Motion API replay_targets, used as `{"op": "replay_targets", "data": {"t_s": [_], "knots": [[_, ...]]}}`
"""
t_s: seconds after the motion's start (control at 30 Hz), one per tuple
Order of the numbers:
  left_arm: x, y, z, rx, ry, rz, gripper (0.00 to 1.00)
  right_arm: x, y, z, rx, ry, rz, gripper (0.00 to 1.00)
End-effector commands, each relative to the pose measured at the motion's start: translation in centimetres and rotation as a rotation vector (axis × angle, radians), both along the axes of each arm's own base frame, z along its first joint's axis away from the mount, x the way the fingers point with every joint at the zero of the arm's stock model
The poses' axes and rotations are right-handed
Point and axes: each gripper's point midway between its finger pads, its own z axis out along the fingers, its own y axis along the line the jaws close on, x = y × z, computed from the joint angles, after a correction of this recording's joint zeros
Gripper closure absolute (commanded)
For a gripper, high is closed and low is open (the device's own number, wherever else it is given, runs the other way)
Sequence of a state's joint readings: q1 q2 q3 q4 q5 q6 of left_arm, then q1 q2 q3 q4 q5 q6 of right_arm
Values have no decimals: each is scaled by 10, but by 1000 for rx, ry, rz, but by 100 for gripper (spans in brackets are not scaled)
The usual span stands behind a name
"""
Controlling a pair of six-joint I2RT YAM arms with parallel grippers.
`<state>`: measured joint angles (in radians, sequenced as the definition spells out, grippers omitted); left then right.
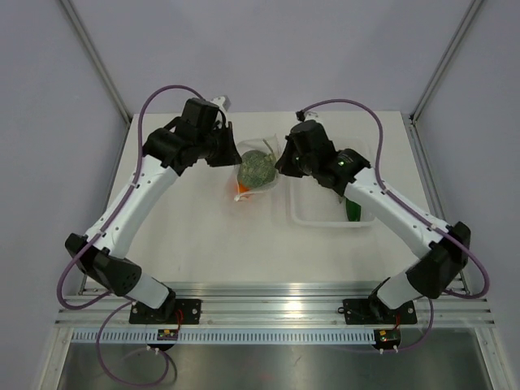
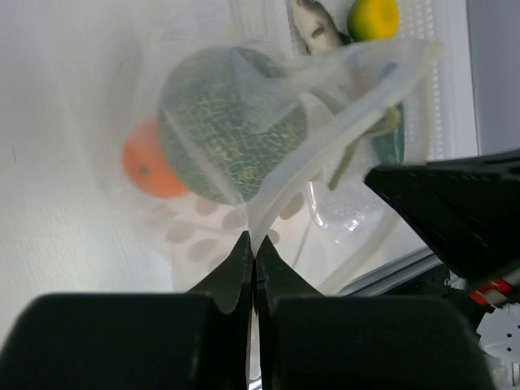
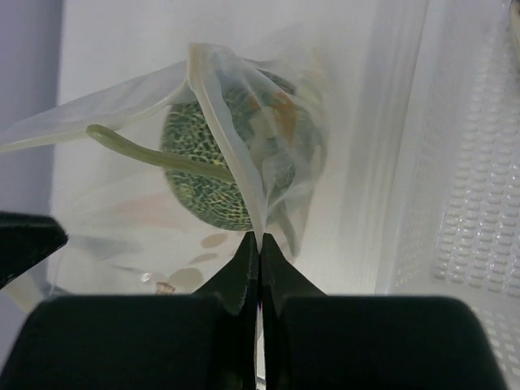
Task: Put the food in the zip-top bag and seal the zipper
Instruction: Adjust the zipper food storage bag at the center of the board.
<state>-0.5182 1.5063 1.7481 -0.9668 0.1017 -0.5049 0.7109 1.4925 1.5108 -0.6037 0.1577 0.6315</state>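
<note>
The zip-top bag (image 1: 258, 166) hangs between my grippers over the table's middle back, with the speckled green ball (image 1: 257, 168) and the small orange ball (image 1: 241, 188) inside. My left gripper (image 2: 253, 244) is shut on the bag's rim from the left. My right gripper (image 3: 260, 237) is shut on the rim from the right. The whitish zipper band (image 2: 341, 134) runs up from the left fingers. The green ball (image 2: 231, 134) (image 3: 215, 162) and orange ball (image 2: 150, 171) show through the film. The lemon piece (image 2: 373, 18), fish piece (image 2: 315, 24) and cucumber (image 1: 353, 211) lie in the tray.
A rigid clear tray (image 1: 325, 218) stands right of the bag, under my right arm; its ribbed floor fills the right of the right wrist view (image 3: 463, 162). Metal frame posts rise at the table's back corners. A rail runs along the near edge.
</note>
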Motion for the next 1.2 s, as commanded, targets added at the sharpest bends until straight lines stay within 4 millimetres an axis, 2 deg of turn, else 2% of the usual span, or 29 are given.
{"op": "replay_targets", "data": {"t_s": [0.0,0.03,0.1,0.13,0.2,0.23,0.27,0.33,0.37,0.43,0.5,0.53,0.6,0.63,0.7,0.73,0.77,0.83,0.87,0.9,0.97,1.0,1.07,1.17], "knots": [[9,-11,-50,40,100,-23,100,9,12,-69,-127,128,25,100],[9,-11,-55,49,116,-25,100,12,14,-82,-155,156,21,100],[9,-9,-54,66,114,-33,100,13,19,-69,-135,148,36,100],[10,-7,-48,71,95,-27,100,11,21,-53,-99,121,49,100],[14,-3,-15,63,29,-8,100,10,25,-10,-10,33,64,100],[14,-3,0,48,2,-7,100,9,26,5,19,3,70,100],[13,-2,22,26,-36,-2,100,8,27,24,47,-31,80,100],[8,1,46,-5,-91,1,100,2,24,53,95,-86,91,100],[9,3,55,-17,-120,12,100,0,23,55,99,-93,92,100],[10,5,50,-12,-129,23,100,0,19,51,88,-96,82,100],[13,4,27,11,-85,29,100,3,21,14,33,-31,74,100],[13,4,-6,49,-17,29,100,3,22,-3,9,5,75,100],[17,-1,-35,63,39,27,100,5,23,-55,-60,103,66,100],[14,0,-59,90,88,26,100,4,22,-71,-87,132,61,100],[15,-1,-79,117,136,18,100,3,17,-100,-142,192,46,100],[14,0,-78,128,145,16,100,0,16,-104,-151,206,50,100],[15,1,-73,135,135,13,100,0,16,-101,-150,203,49,100],[13,6,-51,132,98,21,100,-1,16,-74,-106,150,54,100],[16,4,-20,101,27,17,100,-1,15,-61,-88,116,61,100],[13,8,3,76,-25,18,100,-3,11,-35,-53,60,53,100],[10,13,41,44,-112,26,100,-3,3,-10,-38,0,35,100],[6,16,53,33,-140,32,100,-4,-3,6,-27,-37,21,100],[5,20,58,35,-157,37,100,-4,-9,12,-33,-62,8,100],[9,19,31,65,-100,40,100,2,-13,-6,-90,-37,-15,100]]}}
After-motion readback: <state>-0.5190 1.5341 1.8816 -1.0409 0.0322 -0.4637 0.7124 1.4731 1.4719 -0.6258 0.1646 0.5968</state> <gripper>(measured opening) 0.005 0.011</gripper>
